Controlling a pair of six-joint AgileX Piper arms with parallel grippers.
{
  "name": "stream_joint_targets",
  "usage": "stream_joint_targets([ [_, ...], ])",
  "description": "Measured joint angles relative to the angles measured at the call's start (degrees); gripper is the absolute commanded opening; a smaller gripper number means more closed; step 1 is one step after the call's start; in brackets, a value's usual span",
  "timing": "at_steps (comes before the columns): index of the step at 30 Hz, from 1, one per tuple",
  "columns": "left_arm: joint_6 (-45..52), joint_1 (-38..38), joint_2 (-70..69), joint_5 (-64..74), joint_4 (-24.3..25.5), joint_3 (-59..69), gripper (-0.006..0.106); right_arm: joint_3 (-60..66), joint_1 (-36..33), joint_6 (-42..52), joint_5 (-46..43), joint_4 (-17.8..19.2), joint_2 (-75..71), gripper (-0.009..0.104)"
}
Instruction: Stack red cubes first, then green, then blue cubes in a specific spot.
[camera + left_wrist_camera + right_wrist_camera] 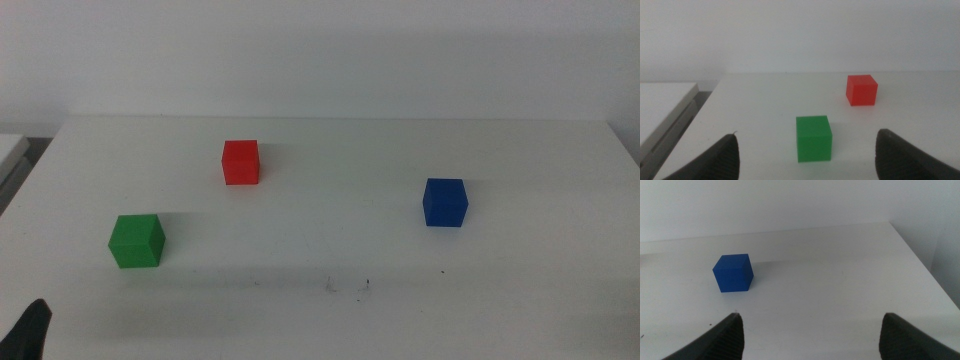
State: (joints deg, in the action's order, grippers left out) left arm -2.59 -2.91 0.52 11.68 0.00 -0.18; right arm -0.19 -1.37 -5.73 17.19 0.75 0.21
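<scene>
We see nothing stacked yet: red cube, green cube and blue cube sit well apart on the desk. Left gripper and right gripper wait near the front edge, jaws spread, empty.

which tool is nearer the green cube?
Left. The left tool is open, raised at the table's near-left edge, with the green cube just ahead. The right tool faces the blue cube, farther off.

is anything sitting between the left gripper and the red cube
Yes. In the left wrist view the green cube sits on the table between the open left gripper and the red cube, slightly to one side of a straight line.
</scene>
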Motion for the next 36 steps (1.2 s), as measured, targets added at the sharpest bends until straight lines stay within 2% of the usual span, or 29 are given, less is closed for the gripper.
stream_joint_targets([
  [6,0.00,0.00,21.38,7.66,0.00,-17.50,0.091,0.00,0.00,0.00,0.00,0.00,0.00,0.087],
  [12,0.00,0.00,46.29,24.31,-1.32,-42.35,0.091,0.00,0.00,0.00,0.00,0.00,0.00,0.087],
  [21,-1.39,-1.70,77.62,46.32,-6.14,-75.74,0.091,0.00,0.00,0.00,0.00,0.00,0.00,0.087],
  [29,-10.53,-11.52,100.45,49.32,-2.59,-94.21,0.091,0.00,0.00,0.00,0.00,0.00,0.00,0.087],
  [36,-13.00,-14.02,115.89,47.00,-1.12,-105.68,0.091,0.00,0.00,0.00,0.00,0.00,0.00,0.087],
])
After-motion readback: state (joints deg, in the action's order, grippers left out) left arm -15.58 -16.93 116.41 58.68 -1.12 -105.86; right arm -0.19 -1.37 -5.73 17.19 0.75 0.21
